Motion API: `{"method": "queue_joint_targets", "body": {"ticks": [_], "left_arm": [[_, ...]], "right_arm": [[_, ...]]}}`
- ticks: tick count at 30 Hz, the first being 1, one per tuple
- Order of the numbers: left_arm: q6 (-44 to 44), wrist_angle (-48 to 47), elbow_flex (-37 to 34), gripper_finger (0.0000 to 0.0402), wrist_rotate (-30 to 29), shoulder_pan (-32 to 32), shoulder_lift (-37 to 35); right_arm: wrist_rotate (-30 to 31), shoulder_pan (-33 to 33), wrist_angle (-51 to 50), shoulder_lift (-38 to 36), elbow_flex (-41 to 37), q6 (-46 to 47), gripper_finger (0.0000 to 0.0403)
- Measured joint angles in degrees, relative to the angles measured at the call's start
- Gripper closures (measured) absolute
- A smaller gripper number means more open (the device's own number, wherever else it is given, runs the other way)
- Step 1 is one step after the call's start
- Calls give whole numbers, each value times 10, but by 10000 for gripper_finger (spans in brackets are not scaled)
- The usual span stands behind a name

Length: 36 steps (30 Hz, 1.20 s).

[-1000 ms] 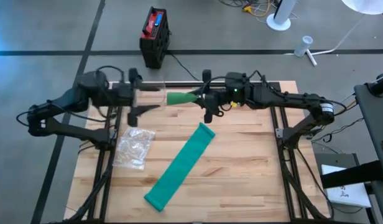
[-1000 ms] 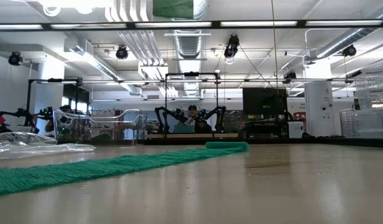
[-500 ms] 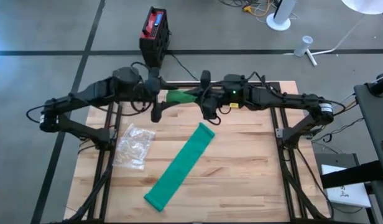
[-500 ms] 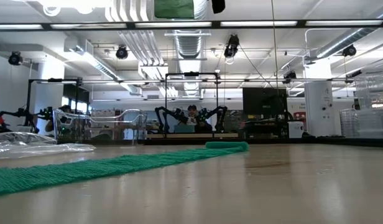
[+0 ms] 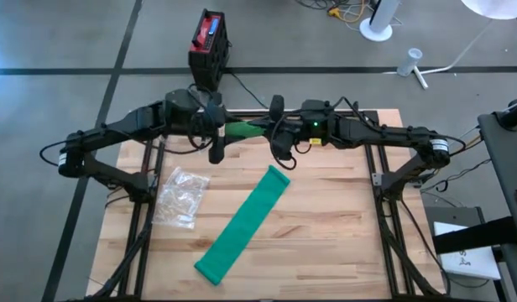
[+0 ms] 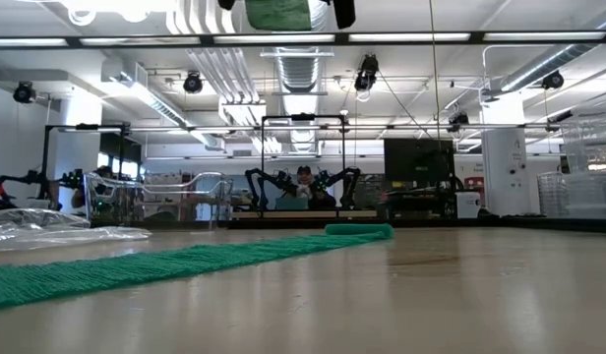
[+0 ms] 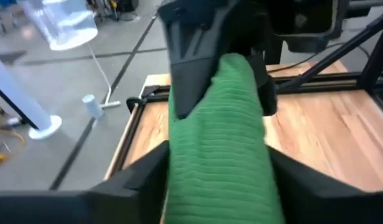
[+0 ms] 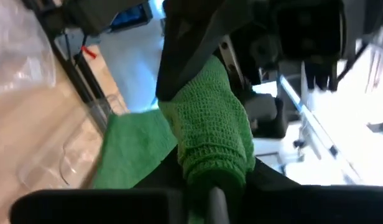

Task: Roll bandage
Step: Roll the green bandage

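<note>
Risk: the green bandage roll (image 5: 242, 130), held in mid-air at upper centre of the high view, could slip or unwind during the hand-over if one side lets go early. Right gripper (image 5: 274, 132) is clenched on one end; left gripper (image 5: 215, 126) straddles the other end, fingers half-spread, grip uncertain. The loose bandage strip (image 5: 242, 224) lies on the table (image 5: 342, 243), lower centre.

A robotics lab or workshop. Beyond the wooden table (image 6: 460, 295) the low view shows exposed ceiling ducts (image 6: 283, 69), strip lights, more robot arms (image 6: 273, 187) on a framed bench, and monitors (image 6: 416, 157); the floor is bare concrete (image 5: 65, 33).
</note>
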Motion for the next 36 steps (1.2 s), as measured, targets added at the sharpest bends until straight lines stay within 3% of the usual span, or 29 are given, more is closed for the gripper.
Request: {"method": "queue_joint_targets", "body": {"ticks": [5, 11, 18, 22, 28, 36], "left_arm": [[33, -5, 0, 361, -3, 0, -5], [83, -2, 0, 353, -41, -1, -13], [115, 31, -1, 356, -64, -3, -12], [132, 44, -2, 356, -99, -12, -11], [170, 78, -4, 357, -104, -28, -9], [218, 95, -6, 340, -120, -31, 11]], "right_arm": [[-5, 0, -22, 0, 0, 141, 286], [-45, -1, -25, -6, 1, 376, 202], [-68, -14, -20, -10, 25, 557, 138], [-70, -38, -25, -9, 32, 621, 139], [-79, -69, -34, -8, 32, 689, 176], [-143, -73, -30, -8, 32, 758, 219]]}}
